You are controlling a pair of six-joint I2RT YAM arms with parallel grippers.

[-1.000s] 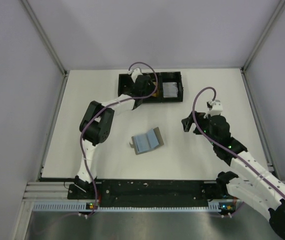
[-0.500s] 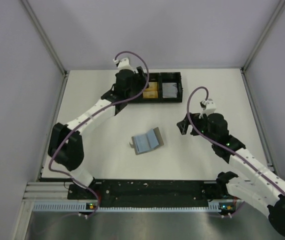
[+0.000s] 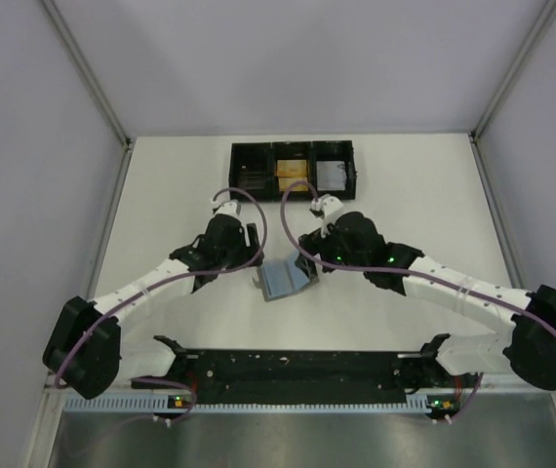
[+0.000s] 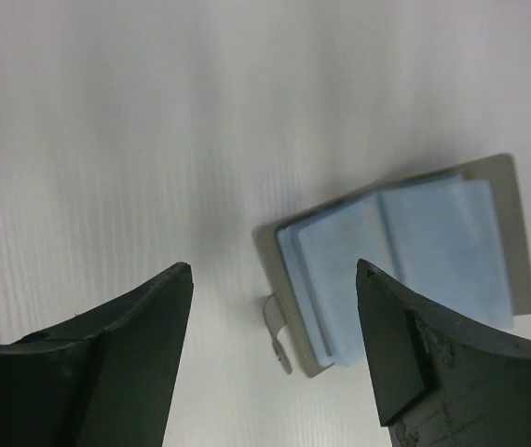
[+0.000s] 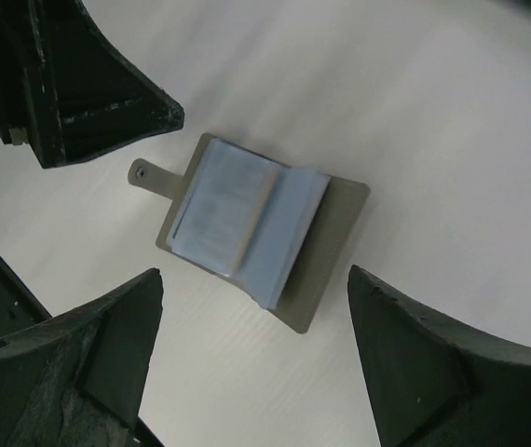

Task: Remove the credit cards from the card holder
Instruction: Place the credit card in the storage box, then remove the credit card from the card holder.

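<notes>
Since both arms have closed in on one small target, the main risk is the tools meeting each other. The left tool (image 4: 273, 279) hangs with its jaws spread and nothing between them, just beside the card holder (image 3: 288, 277) on its left. The right tool (image 5: 254, 279), equally spread and empty, hovers right above it. In the right wrist view the left tool's dark fingers already sit near the holder's tab (image 5: 144, 175).

The holder lies open near the middle of the tabletop (image 3: 424, 185), blue inside up. One flap looks a little raised rather than flat. The credit cards cannot be told apart from the blue pockets. A pale layer shows there, but it is too blurred to call.

A second likely failure is the holder sliding or lifting whole. It looks light, nothing pins it, and a finger pushing at a pocket edge would probably shove it along the smooth surface. A thin card seated flush offers little to pinch, so a jaw may close on the flap instead, or on several layers at once.

Room is generous otherwise. The holder is well apart from every tabletop edge, and bare surface lies on all sides. The black tray (image 3: 272, 168) stands at the far edge, clear of both arms.
</notes>
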